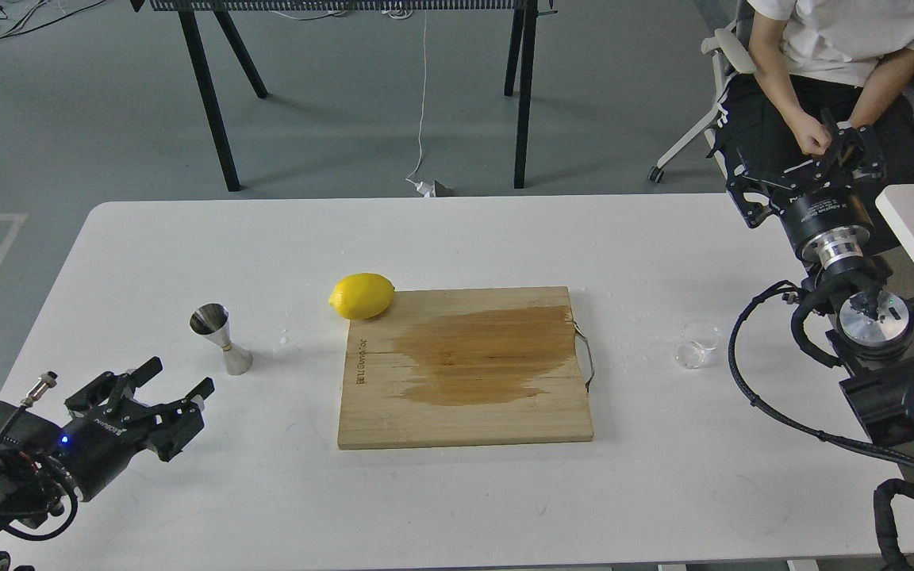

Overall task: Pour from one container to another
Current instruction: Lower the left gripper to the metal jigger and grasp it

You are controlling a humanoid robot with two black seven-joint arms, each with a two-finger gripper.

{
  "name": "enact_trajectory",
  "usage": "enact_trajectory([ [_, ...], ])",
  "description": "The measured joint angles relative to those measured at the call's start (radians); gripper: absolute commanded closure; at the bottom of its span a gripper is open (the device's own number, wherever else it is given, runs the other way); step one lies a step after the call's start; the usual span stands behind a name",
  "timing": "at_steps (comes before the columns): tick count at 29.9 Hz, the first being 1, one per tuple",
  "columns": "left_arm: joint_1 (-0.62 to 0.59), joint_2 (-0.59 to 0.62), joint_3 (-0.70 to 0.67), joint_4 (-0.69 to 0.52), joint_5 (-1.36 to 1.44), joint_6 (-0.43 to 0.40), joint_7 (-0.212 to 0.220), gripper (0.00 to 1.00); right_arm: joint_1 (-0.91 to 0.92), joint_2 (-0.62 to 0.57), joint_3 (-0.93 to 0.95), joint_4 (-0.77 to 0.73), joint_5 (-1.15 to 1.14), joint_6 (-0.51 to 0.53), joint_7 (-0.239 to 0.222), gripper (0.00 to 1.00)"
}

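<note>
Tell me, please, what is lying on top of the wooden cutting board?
Only the lemon overlaps the cutting board, at its far left corner, partly on the table. A dark wet stain marks the middle. What lies underneath is hidden.

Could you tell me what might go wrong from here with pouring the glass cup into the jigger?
The glass cup is nearly invisible against the white table, so the right gripper could misjudge its grasp. The jigger is narrow-waisted and might tip if nudged. They sit far apart, across the wet cutting board, so carrying could spill.
</note>
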Motion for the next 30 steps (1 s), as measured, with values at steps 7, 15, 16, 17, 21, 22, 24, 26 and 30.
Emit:
enact_trajectory([
  [7, -0.08, -0.11, 0.004, 0.147, 0.038, 0.003, 0.001, 0.22, 0.0, 0.0, -0.006, 0.0, 0.0, 0.0, -0.001, 0.0],
  [15, -0.171, -0.181, 0.037, 0.274, 0.038, 0.003, -0.001, 0.31, 0.003, 0.0, -0.007, 0.0, 0.0, 0.0, -0.001, 0.0],
  [16, -0.181, -0.188, 0.045, 0.285, 0.037, 0.003, -0.001, 0.33, 0.003, 0.0, -0.007, 0.0, -0.001, 0.0, -0.001, 0.0],
  [17, -0.191, -0.195, 0.052, 0.294, 0.036, 0.003, -0.001, 0.34, 0.003, 0.0, -0.007, 0.0, -0.001, 0.0, -0.001, 0.0],
  [21, -0.21, -0.212, 0.058, 0.308, 0.035, 0.003, 0.001, 0.38, 0.003, 0.0, -0.007, 0.0, -0.002, 0.0, -0.001, 0.0],
  [22, -0.214, -0.214, 0.059, 0.31, 0.035, 0.003, 0.002, 0.39, 0.003, 0.0, -0.008, 0.0, -0.002, 0.0, -0.001, 0.0],
  [24, -0.223, -0.221, 0.059, 0.319, 0.035, 0.003, 0.004, 0.46, 0.003, 0.0, -0.008, 0.0, -0.002, 0.0, -0.001, 0.0],
  [26, -0.232, -0.229, 0.059, 0.332, 0.034, 0.003, 0.004, 0.52, 0.003, -0.001, -0.008, 0.0, -0.002, 0.0, -0.001, 0.0],
  [30, -0.243, -0.242, 0.059, 0.348, 0.034, 0.003, 0.003, 0.64, 0.003, -0.001, -0.008, 0.0, -0.002, 0.0, -0.001, 0.0],
])
